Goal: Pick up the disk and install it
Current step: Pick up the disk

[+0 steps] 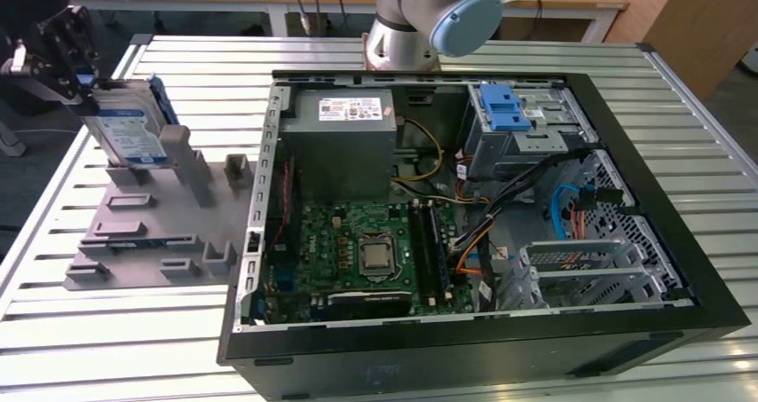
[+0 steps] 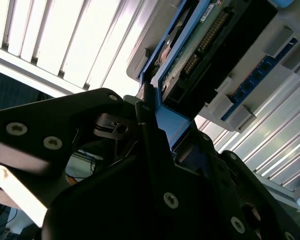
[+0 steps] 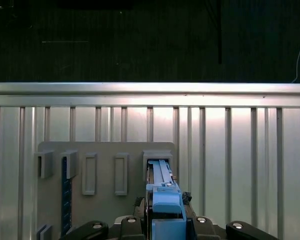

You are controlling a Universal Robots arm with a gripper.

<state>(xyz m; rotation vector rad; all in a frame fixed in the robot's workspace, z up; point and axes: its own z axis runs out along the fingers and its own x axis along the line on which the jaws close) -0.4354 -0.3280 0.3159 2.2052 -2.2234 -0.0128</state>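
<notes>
On the slatted metal counter (image 1: 687, 109), the hand (image 1: 85, 82) appeared clamped on the top edge of the disk (image 1: 128, 127), which stood upright just beneath it at the grey holder (image 1: 154, 229), not yet installed in the open computer case (image 1: 474, 349) well apart from the hand
</notes>
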